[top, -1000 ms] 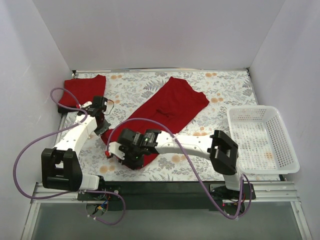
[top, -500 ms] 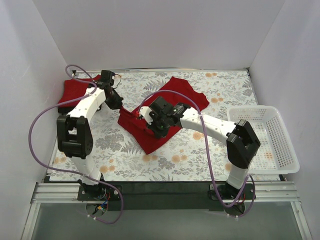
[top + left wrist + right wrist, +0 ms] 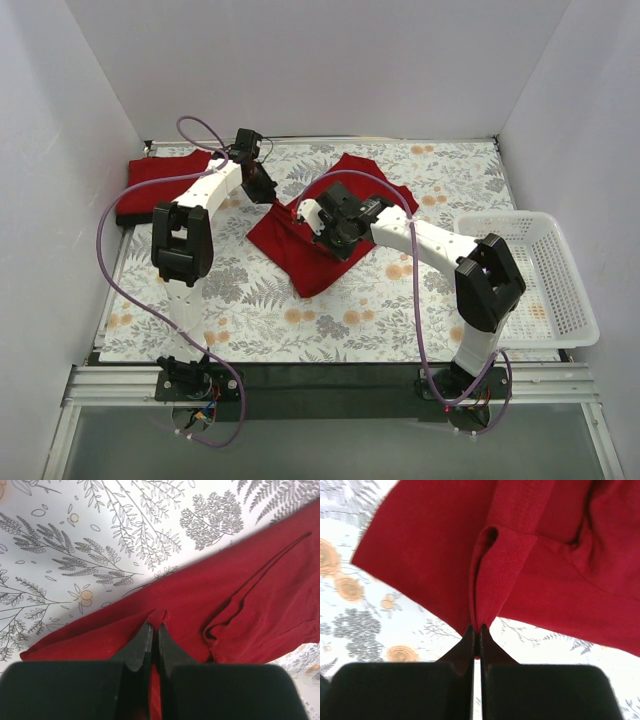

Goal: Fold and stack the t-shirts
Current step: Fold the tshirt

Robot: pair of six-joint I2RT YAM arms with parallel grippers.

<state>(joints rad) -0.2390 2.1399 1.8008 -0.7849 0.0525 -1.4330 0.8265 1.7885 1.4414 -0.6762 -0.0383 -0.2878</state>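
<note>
1. Red fabric t-shirt (image 3: 297, 258) lies mid-table on the floral-print table (image 3: 350, 325), partly doubled over. Its long axis runs diagonally, near-left to far-right.
2. Left pincer (image 3: 155, 630) is clenched on a small raised pinch of cloth at the shirt's far-left edge. The jaws are tight together with a ridge of red between them.
3. Right pincer (image 3: 476, 629) is clenched on a stitched hem fold. In the top view it sits just right of the left one, nearer the shirt's middle.
4. Key relation: only the left grip is on the far-left side, the right one is farther right and nearer, and cloth lies on both sides of the line between them. Judged: the held edge must be laid across the cloth with both arms moving in parallel, or the fold skews.
5. Folded rectangular red t-shirt (image 3: 160, 185) sits at the far-left corner, well apart from the held one. The left arm is nearer to it, so stacking probably goes that way.
6. White plastic mesh basket (image 3: 575, 300) stands at the right edge, well apart from both pincers.
7. Risk: the left pinch is thin and could slip under a pull.
</note>
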